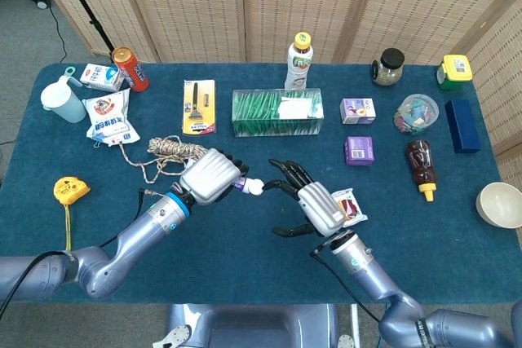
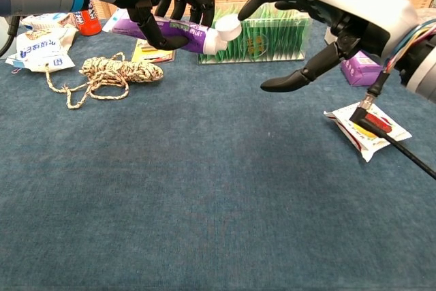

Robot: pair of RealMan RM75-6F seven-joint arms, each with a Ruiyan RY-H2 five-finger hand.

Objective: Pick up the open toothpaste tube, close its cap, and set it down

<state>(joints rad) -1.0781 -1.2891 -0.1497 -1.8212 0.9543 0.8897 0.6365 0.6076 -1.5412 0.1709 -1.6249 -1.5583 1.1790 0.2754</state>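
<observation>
Over the blue table, the left hand held the purple toothpaste tube aloft, fingers clamped round its body, white cap pointing right. The right hand hung just right of it, fingers spread, one fingertip touching the cap. A coiled rope lay to the left.
</observation>
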